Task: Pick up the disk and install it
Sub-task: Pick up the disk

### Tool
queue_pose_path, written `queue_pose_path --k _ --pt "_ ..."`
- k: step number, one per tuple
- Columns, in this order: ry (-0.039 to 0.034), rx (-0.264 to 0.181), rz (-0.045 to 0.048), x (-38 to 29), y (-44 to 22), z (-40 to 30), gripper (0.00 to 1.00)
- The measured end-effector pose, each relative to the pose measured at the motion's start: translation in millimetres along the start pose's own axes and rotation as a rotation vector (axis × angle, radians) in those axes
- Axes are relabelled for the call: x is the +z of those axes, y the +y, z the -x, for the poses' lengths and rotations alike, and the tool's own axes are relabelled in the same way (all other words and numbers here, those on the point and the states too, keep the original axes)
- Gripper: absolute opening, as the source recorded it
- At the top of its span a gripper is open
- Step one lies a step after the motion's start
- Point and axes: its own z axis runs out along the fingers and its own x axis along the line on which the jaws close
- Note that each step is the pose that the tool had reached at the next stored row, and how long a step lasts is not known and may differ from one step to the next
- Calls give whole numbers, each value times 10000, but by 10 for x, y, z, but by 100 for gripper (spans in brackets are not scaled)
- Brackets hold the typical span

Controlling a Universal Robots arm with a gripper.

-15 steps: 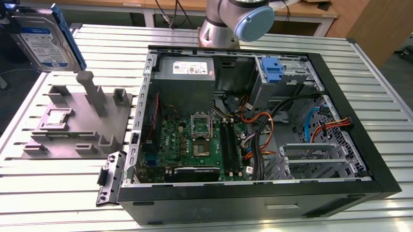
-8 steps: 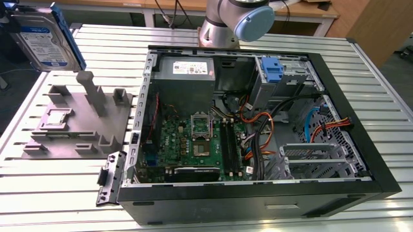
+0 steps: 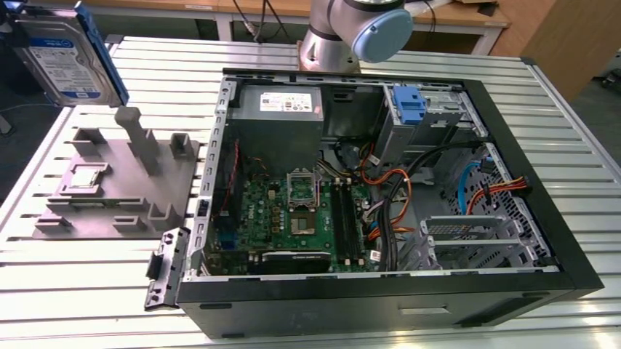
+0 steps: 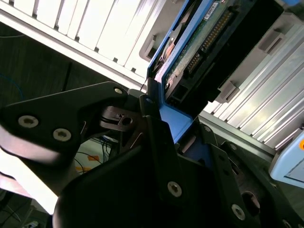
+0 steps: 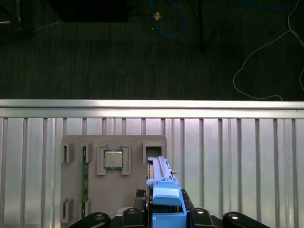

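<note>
In the exterior view, the disk hangs in the air at the far corner on the exterior view's left. It is raised above the slatted metal table and clear of the grey stand below it. Its broad face carries a white-and-blue label with rows of fine print too small to make out, and a blue carrier frame runs down one edge. On the exterior view's right lies the open computer case. Inside are a power-supply box with a white sticker, a green motherboard and a blue drive-bay latch. The arm's base stands behind the case.

In the second wrist view, the gripper is clamped on the disk's blue frame, with a black finger pressed against it. The disk's connector pins and the edge of its green circuit board face the camera. No writing can be made out.

In the first wrist view, the disk appears edge-on, its blue frame flanked by the gripper's black parts. Beneath it the stand holds a square chip in one recess and a green memory stick in a slot. Beyond the table's rim is dark floor with loose cables.
</note>
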Motion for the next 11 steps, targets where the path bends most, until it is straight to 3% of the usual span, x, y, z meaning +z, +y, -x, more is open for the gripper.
queue_pose_path --k 11 --pt "1 0 2 -28 1 1 37"
